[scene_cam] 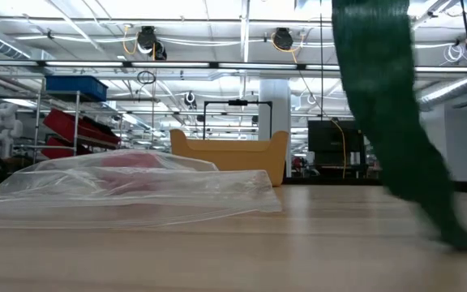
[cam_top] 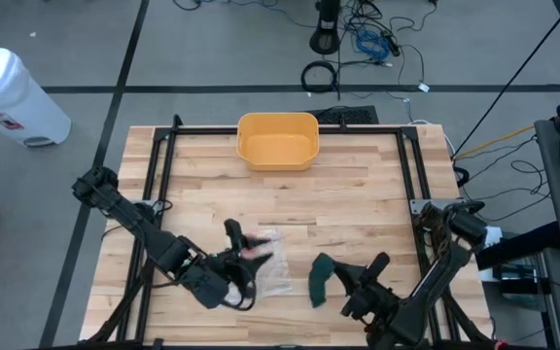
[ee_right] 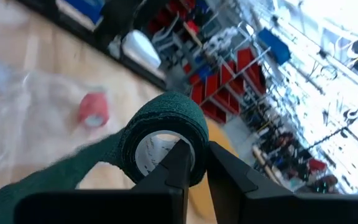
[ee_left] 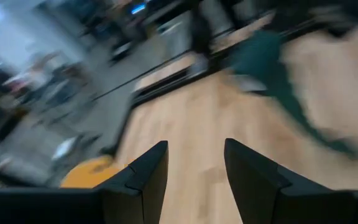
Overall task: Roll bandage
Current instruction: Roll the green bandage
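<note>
Wooden table point(cam_top: 290, 199) inside a black frame, seen from above, with grey floor and cables around it. A yellow tub point(cam_top: 277, 139) sits at the far edge, centre. Near the front edge, the left gripper point(cam_top: 233, 255) is raised over a clear plastic bag point(cam_top: 272, 264) that holds a red roll point(ee_right: 93, 109); its fingers point(ee_left: 145, 177) stand apart with nothing between them. The right gripper point(ee_right: 191, 163) is raised above the front right of the table, its fingers pinched on the rim of a dark green bandage roll point(ee_right: 162, 138), one finger inside the core. A loose strip of bandage point(scene_cam: 396, 122) hangs from the roll down to the tabletop, its end resting on the wood right of the bag.
</note>
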`<state>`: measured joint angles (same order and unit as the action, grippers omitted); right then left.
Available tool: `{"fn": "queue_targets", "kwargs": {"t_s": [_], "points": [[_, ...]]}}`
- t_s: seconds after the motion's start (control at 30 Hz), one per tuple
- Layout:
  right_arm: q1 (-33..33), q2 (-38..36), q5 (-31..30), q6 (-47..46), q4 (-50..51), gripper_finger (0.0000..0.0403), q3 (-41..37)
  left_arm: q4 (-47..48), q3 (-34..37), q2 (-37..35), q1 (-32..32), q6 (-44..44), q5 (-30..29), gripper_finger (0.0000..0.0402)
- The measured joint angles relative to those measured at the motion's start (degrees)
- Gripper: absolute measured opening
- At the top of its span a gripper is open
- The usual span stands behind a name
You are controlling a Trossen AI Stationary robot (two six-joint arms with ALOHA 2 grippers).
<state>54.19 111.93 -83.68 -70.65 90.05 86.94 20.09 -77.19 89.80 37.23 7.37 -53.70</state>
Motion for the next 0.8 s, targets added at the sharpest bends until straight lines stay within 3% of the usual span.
{"fn": "queue_targets", "kwargs": {"t_s": [0.17, 0.4, 0.67, 0.8], "points": [[0.2, -6.1, -3.8, 4.0, 0.0, 0.0044, 0.0, -6.5, 0.0, 0.0, 0.3, 5.3, 9.3, 0.0164], [2.6, -12.3, -6.3, 7.2, -0.2, 0.0045, 0.0, -9.7, 0.0, 0.0, -0.9, 7.4, 9.8, 0.0164], [4.8, -15.8, -6.4, 17.3, -3.6, 0.0045, 0.0, -19.2, 0.0, 0.0, -1.3, 17.4, 9.9, 0.0164], [4.8, -16.6, -6.4, 22.1, -4.6, 0.0045, 0.0, -23.0, 0.0, 0.0, -2.3, 20.0, 14.2, 0.0164]]}}
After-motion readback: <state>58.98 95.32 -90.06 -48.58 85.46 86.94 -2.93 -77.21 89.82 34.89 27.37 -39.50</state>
